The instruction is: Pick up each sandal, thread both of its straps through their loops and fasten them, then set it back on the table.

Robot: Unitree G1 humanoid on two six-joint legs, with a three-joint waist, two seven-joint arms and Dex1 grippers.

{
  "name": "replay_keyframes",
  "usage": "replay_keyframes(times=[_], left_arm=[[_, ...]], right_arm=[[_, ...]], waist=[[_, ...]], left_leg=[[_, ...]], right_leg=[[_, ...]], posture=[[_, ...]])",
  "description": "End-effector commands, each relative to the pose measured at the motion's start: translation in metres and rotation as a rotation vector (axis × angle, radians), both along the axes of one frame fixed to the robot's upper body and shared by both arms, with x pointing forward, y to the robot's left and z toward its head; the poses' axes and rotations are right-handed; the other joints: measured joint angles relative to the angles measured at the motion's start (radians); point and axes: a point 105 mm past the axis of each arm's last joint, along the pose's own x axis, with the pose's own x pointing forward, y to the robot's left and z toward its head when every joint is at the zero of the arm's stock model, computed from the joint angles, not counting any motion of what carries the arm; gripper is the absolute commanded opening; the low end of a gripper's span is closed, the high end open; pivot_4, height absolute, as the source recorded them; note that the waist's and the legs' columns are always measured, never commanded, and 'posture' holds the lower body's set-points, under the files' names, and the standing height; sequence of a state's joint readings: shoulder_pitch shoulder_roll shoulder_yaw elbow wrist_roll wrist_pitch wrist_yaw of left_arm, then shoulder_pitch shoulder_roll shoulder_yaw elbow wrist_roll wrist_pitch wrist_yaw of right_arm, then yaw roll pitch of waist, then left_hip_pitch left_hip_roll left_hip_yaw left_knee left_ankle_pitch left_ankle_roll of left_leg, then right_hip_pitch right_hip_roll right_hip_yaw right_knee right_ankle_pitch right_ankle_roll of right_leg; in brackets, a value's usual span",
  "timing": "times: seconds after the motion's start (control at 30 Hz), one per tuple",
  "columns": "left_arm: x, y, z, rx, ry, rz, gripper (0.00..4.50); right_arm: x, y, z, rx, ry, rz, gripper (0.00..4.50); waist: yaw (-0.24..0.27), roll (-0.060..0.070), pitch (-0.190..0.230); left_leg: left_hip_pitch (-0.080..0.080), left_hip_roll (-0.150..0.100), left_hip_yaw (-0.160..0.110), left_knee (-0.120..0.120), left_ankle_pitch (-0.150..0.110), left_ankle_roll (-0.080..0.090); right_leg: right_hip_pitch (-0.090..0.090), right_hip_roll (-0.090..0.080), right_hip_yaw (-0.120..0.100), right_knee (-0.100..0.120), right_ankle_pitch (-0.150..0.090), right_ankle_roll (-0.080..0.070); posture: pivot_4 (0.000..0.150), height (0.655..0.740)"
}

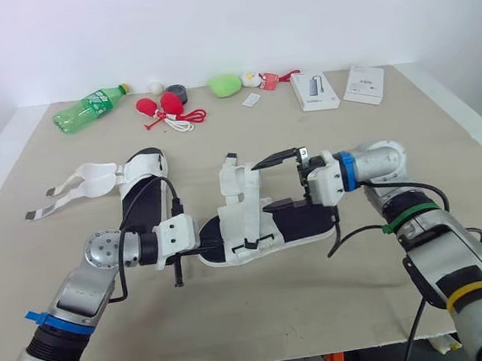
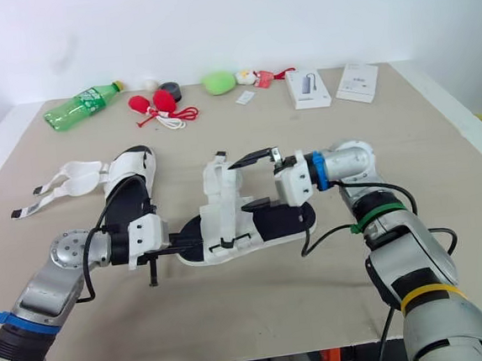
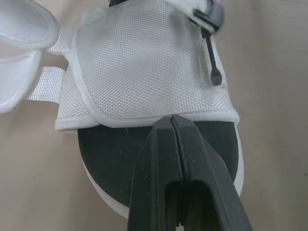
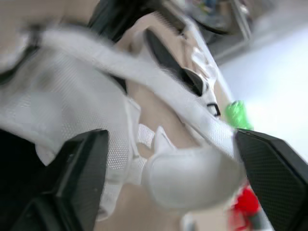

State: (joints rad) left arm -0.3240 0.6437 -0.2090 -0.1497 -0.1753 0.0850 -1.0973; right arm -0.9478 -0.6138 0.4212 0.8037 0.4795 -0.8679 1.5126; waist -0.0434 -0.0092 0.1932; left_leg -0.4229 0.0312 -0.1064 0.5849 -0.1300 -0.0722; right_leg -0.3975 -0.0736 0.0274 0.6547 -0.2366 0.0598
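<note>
Between the wide-open fingers (image 4: 82, 168) of your right tool (image 1: 276, 181) sits a white padded strap (image 4: 192, 180) of the centre sandal (image 1: 300, 224); whether either finger touches it I cannot tell. Your left tool (image 3: 172, 120) is closed tight with nothing between its fingers. Its tips rest on the black insole (image 3: 115, 159), right at the edge of the mesh upper (image 3: 144, 62), at the sandal's end far from the right tool. That sandal lies on the desk (image 1: 320, 309) between both tools. Beyond your left tool's arm, the second sandal (image 1: 145, 189) lies with its straps (image 1: 85, 181) spread open.
</note>
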Motion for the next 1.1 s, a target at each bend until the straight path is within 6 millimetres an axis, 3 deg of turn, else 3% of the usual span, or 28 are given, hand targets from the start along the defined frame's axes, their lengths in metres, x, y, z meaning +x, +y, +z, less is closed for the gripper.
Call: replay_keyframes(times=[0.03, 0.17, 0.27, 0.37, 0.53, 0.6, 0.77, 0.93, 1.1], left_arm=[[0.001, -0.001, 0.007, -0.006, -0.029, -0.019, 0.0], [0.0, -0.002, 0.006, -0.001, -0.02, -0.033, 0.0], [0.0, -0.002, 0.005, 0.0, -0.016, -0.04, 0.0], [0.001, -0.002, 0.006, 0.002, -0.014, -0.041, 0.0], [0.001, -0.001, 0.006, 0.003, -0.012, -0.041, 0.0], [0.001, -0.001, 0.005, 0.006, -0.01, -0.043, 0.0], [0.002, -0.002, 0.005, 0.006, -0.009, -0.044, 0.0], [0.003, -0.002, 0.004, 0.009, -0.01, -0.048, 0.0], [0.005, -0.004, 0.006, 0.003, -0.019, -0.047, 0.0]], right_arm=[[-0.017, -0.014, 0.01, -0.002, 0.059, 0.052, 4.43], [-0.027, -0.021, 0.005, -0.012, 0.126, 0.04, 4.43], [-0.024, -0.028, 0.014, 0.052, 0.428, -0.082, 4.43], [-0.046, -0.03, 0.019, 0.02, 0.868, -0.151, 4.43], [-0.102, -0.014, 0.014, -0.102, 1.237, -0.094, 4.43], [-0.115, -0.012, 0.001, -0.158, 1.271, -0.1, 4.43], [-0.108, 0.002, -0.041, -0.184, 1.223, -0.292, 4.43], [-0.1, 0.019, -0.056, -0.13, 1.204, -0.383, 4.43], [-0.093, 0.031, -0.056, -0.063, 1.207, -0.428, 4.43]], waist=[[0.001, 0.0, 0.0], [-0.006, 0.0, 0.0], [-0.005, 0.0, 0.0], [0.004, 0.0, 0.0], [0.009, 0.0, 0.0], [0.01, 0.0, 0.0], [0.01, -0.001, 0.0], [0.01, -0.002, 0.0], [0.01, -0.003, 0.0]], left_leg=[[0.0, 0.0, 0.0, 0.0, 0.0, 0.0], [0.0, 0.0, 0.0, 0.0, 0.0, 0.0], [0.0, 0.0, 0.001, 0.0, 0.0, 0.001], [-0.002, 0.0, 0.002, 0.001, 0.0, 0.001], [-0.003, 0.0, 0.003, 0.001, -0.001, 0.002], [-0.005, 0.0, 0.003, 0.001, -0.001, 0.002], [-0.008, 0.0, 0.004, 0.004, -0.001, 0.002], [-0.01, 0.0, 0.004, 0.006, -0.001, 0.002], [-0.01, 0.0, 0.004, 0.006, -0.001, 0.002]], right_leg=[[0.0, 0.0, 0.0, 0.0, 0.0, 0.0], [-0.001, 0.0, 0.0, 0.0, -0.001, 0.0], [-0.002, 0.0, 0.001, 0.0, 0.0, 0.0], [-0.003, 0.0, 0.002, 0.0, 0.0, 0.0], [-0.004, -0.001, 0.002, -0.001, -0.001, 0.0], [-0.006, -0.001, 0.002, -0.001, -0.001, 0.001], [-0.007, -0.001, 0.002, -0.002, 0.0, 0.002], [-0.008, -0.001, 0.002, -0.002, 0.002, 0.003], [-0.009, -0.001, 0.002, -0.002, 0.002, 0.003]], posture=[[0.15, 0.74], [0.15, 0.74], [0.15, 0.74], [0.15, 0.74], [0.15, 0.74], [0.15, 0.74], [0.15, 0.74], [0.15, 0.74], [0.15, 0.74]])
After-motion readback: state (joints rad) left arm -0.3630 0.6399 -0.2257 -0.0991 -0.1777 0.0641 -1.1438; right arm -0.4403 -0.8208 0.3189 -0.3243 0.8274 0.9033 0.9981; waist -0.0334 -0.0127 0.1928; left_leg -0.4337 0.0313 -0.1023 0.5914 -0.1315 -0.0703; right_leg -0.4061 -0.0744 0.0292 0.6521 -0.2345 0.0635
